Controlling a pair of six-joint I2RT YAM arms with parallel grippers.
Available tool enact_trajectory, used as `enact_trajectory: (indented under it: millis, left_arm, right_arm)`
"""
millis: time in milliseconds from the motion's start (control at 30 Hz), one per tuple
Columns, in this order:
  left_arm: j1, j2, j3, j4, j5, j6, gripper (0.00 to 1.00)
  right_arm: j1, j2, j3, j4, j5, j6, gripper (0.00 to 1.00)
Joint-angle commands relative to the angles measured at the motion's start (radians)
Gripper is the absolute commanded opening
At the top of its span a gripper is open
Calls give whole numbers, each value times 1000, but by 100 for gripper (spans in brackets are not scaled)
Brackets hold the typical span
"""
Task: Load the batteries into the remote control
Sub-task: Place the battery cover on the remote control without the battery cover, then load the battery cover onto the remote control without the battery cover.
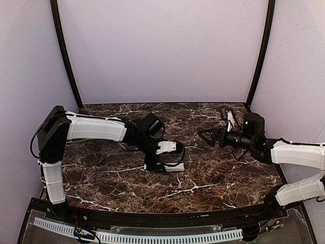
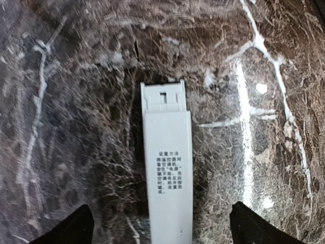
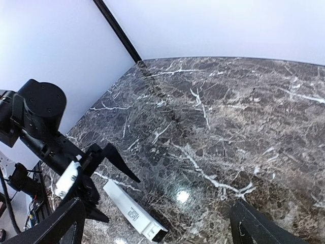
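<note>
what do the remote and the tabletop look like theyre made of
The remote looks like matte white plastic: smooth moulded shell, printed text, a tab and slot at its end. The tabletop looks like polished dark brown marble with white veins, or a marble-print laminate; it mirrors bright light spots, so the finish is glossy.

From above I see my left gripper (image 1: 163, 161) poised over the remote control (image 1: 175, 168) near the middle of the marble bench (image 1: 213, 178) — my right gripper (image 1: 205, 136), fingers spread, hovers nearer the right edge.
</note>
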Motion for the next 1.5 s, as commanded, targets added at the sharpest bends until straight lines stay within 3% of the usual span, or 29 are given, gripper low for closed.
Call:
enact_trajectory:
  millis: [0,167,300,367,433,533,800,1033,1467]
  left_arm:
    - [-6,-157,4,63,11,-41,98]
    - [6,-276,-77,209,-97,-168,98]
    - [27,-395,-230,363,-313,-357,98]
    - [47,-437,-247,348,-366,-444,98]
    - [86,-478,-254,315,-329,-543,99]
    - [152,-522,-280,294,-234,-653,99]
    - [210,-569,-368,288,-159,-840,98]
    - [230,-580,-438,323,-103,-920,99]
    - [230,-606,-545,401,-99,-973,99]
  right_arm:
    - [-10,-23,49,-29,30,-182,99]
    - [-10,65,188,-200,-3,-367,94]
    - [-4,130,284,-297,-135,-496,99]
    - [-2,159,320,-331,-213,-544,95]
    - [8,199,370,-411,-293,-623,89]
    - [37,272,449,-538,-298,-730,88]
    - [191,478,590,-722,-95,-911,79]
    - [279,646,741,-887,-11,-998,73]
    - [322,778,851,-1016,38,-1076,71]
